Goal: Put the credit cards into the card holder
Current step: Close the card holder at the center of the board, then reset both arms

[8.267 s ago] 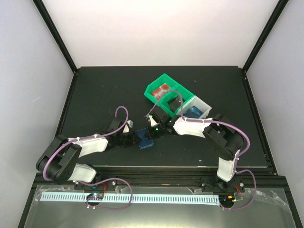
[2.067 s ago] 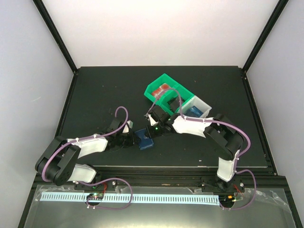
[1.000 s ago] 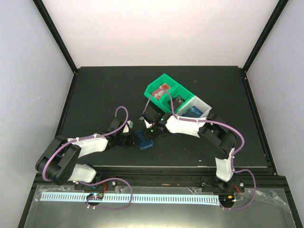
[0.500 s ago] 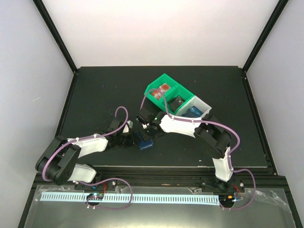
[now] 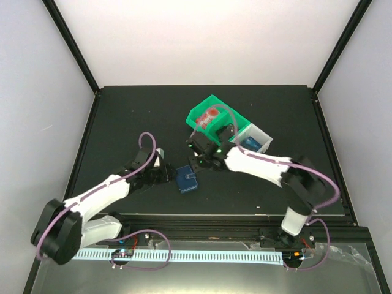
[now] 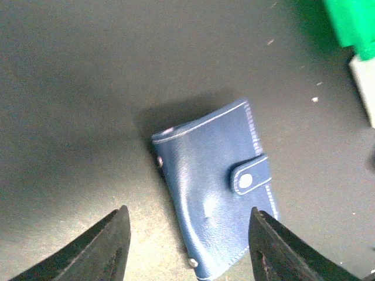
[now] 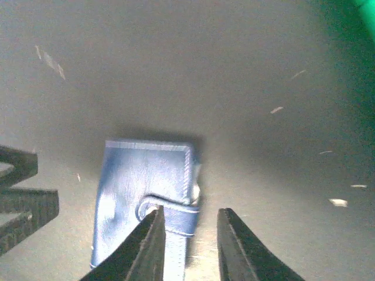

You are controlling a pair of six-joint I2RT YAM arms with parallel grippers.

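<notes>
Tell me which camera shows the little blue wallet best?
Left wrist: the whole closed card holder, snap tab included. Right wrist cuts off its lower end; the top view shows it tiny.

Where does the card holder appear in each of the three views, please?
Top external: the card holder lies shut, just below the picture's centre.
Left wrist: card holder right of centre, snap tab up.
Right wrist: card holder at lower left.
Shared landmark: the green tray, in the top right corner of both wrist views.
</notes>
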